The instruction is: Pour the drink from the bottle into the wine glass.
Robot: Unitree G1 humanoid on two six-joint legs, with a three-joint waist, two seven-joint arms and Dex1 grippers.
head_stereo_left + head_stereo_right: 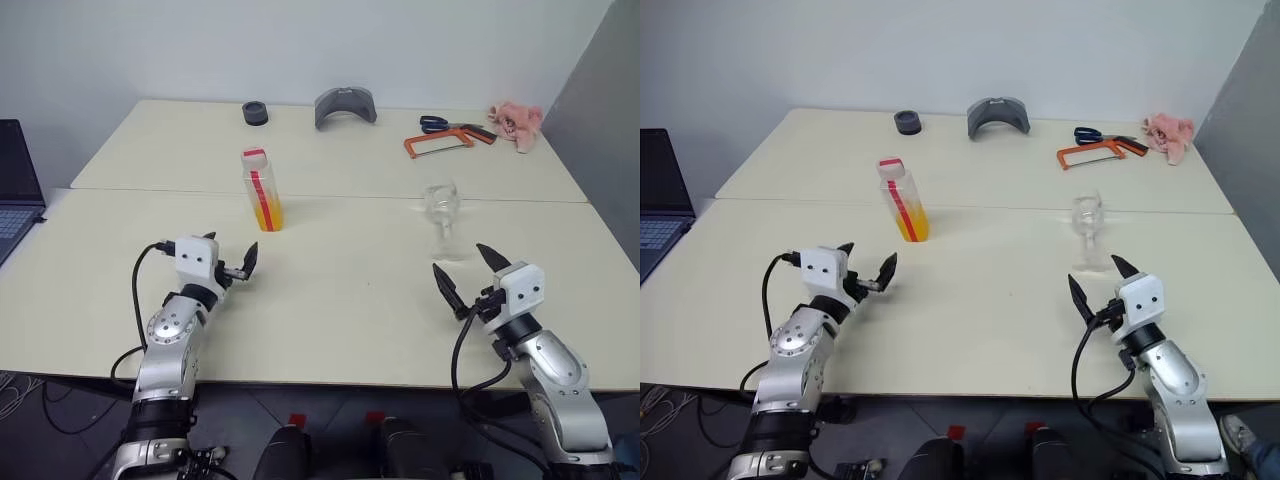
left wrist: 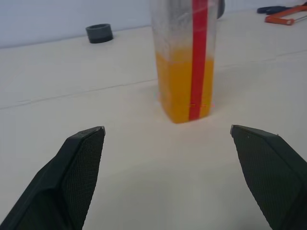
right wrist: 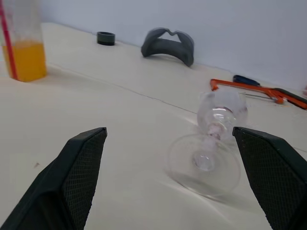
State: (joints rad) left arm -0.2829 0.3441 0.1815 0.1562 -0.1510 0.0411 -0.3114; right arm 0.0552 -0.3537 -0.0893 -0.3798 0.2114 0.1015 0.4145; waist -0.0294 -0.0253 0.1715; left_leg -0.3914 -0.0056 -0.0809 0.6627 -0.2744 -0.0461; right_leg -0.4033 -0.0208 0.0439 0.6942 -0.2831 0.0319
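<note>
- Your left gripper [image 1: 232, 262] sits low over the table [image 1: 340, 310], on the left side, and it points ahead toward the bottle [image 1: 261, 190].
- Its two black fingers [image 2: 72, 177] are spread wide apart, and they hold nothing.
- The bottle stands upright just ahead of that gripper, with a gap between them. From the left wrist, you see it right between the two fingers, but not touching them.
- The drink [image 2: 182, 86] is orange-yellow and fills the lower part of the bottle. A red strip runs down the front, and the cap [image 1: 254, 155] is on top.
- Your right gripper [image 1: 468, 270] sits on the right side, near the front edge of the table, and it points ahead and a little up.
- Its fingers [image 3: 72, 177] are also spread wide, and they hold nothing.
- The wine glass [image 1: 441, 210] stands upright just ahead of the right gripper, close to it but not touching. It looks empty.
- The bottle and the glass are well apart, with bare table between them.
- At the back of the table you can see a small black ring [image 1: 255, 113], a gray curved thing [image 1: 345, 106], an orange saw [image 1: 440, 143], scissors [image 1: 436, 124] and a pink cloth [image 1: 515, 122].
- A laptop [image 1: 15, 190] sits off to the far left.
</note>
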